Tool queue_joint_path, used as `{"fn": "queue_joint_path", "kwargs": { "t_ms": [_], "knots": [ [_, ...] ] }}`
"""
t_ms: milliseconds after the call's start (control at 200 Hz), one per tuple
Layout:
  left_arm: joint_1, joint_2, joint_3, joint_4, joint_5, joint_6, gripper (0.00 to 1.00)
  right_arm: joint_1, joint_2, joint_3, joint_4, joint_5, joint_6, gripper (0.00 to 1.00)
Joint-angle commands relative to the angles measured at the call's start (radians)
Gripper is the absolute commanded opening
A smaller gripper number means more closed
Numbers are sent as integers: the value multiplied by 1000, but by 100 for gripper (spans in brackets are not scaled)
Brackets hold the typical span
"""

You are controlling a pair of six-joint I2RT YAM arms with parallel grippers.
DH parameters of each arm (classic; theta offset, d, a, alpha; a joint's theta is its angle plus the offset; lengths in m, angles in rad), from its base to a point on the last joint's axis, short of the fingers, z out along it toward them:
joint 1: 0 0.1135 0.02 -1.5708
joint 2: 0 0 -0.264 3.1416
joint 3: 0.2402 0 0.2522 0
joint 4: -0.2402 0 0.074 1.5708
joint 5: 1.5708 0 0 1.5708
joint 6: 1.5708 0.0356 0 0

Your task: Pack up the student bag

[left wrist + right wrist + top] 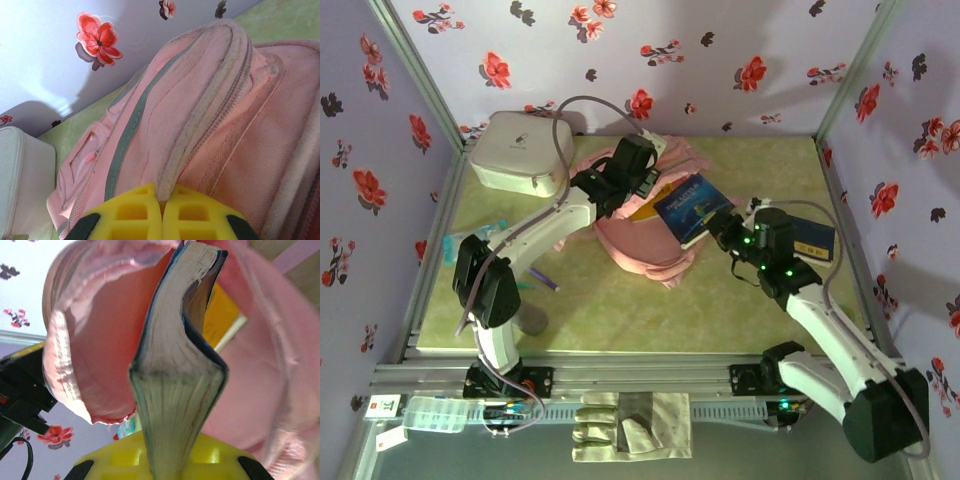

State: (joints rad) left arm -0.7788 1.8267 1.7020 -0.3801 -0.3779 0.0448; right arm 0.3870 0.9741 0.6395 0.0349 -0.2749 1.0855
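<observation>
Right hand (723,231) clamps blue book (692,205), edge inside student bag (638,252) mouth.

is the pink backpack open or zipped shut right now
Open. The student bag gapes, its pink lining showing, with the blue book in the right gripper at its mouth; the left gripper pinches its rim.
</observation>
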Motion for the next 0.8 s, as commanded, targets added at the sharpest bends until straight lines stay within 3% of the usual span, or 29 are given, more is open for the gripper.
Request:
{"fn": "queue_joint_path", "kwargs": {
  "t_ms": [0,250,390,605,795],
  "knots": [
    [0,-32,95,140,-8,-55,0,61,90,38,219,57,30,0],
    [1,-46,89,108,-6,-71,0,125,355,65,352,240,69,0],
    [1,-64,75,101,7,-98,0,141,455,80,254,372,158,2],
    [8,-80,60,91,9,-118,0,166,610,185,286,377,246,3],
    [19,-96,49,85,12,-148,0,173,741,270,441,346,330,4]
  ]
}}
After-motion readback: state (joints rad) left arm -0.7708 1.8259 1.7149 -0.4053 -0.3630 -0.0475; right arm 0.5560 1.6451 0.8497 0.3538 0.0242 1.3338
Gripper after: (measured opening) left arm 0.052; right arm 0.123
